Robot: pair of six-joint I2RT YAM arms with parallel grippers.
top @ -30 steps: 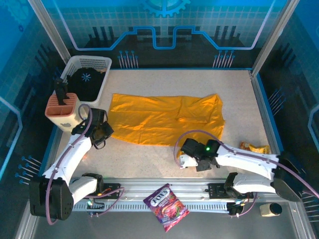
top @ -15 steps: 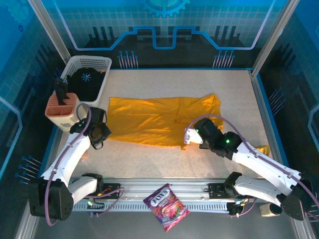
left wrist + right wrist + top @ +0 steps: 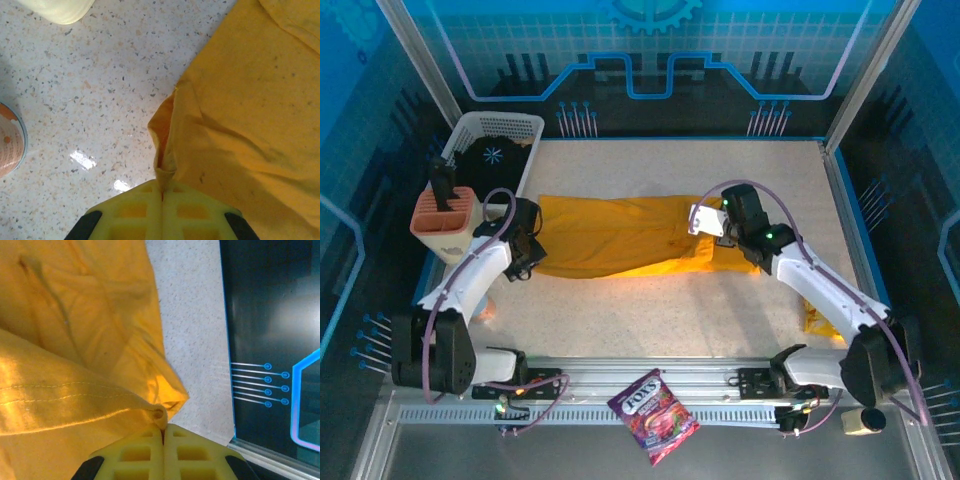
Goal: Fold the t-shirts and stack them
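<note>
1. You have the t-shirt (image 3: 620, 240) lying as a long, narrow yellow band across the middle of the table (image 3: 650, 320); at its right end one hemmed layer rides over another.
2. Your left gripper (image 3: 161, 192) is clenched on a pinch of the shirt's left edge; the cloth puckers where the tips meet.
3. Your right gripper (image 3: 163, 429) is clamped on a folded corner near the shirt's right end.
4. The white basket (image 3: 485, 135) sits at the far left corner, just beyond the shirt.
</note>
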